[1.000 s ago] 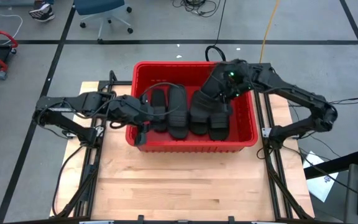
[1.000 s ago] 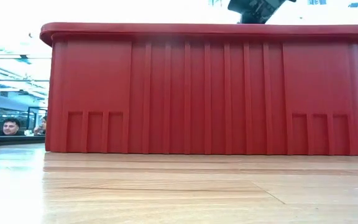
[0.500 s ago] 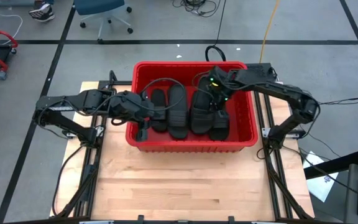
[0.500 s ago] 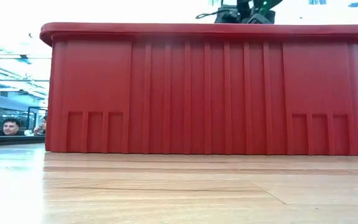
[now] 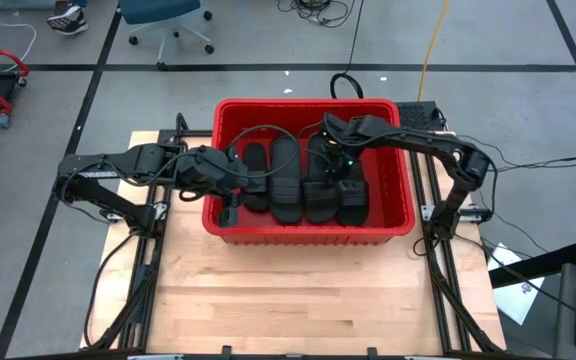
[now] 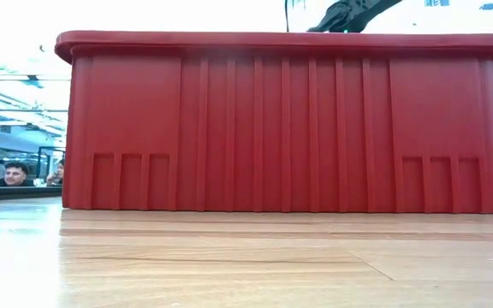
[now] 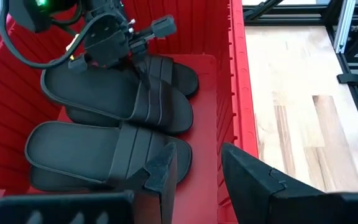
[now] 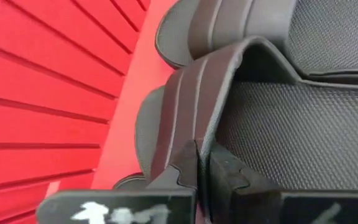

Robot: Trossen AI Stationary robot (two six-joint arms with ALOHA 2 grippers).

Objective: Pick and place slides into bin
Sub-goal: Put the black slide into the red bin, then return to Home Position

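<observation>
Several slides [image 5: 308, 180] in bin [image 5: 388, 225], right hand [image 5: 336, 165] shut above them, left hand [image 5: 230, 205] parted beside.

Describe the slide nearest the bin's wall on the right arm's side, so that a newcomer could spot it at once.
Seen from above, find the red bin on the wooden table. Black slides lie side by side in it; take the slide at the end of the row on the right arm's side. This one has bare red floor on its outer side.
</observation>
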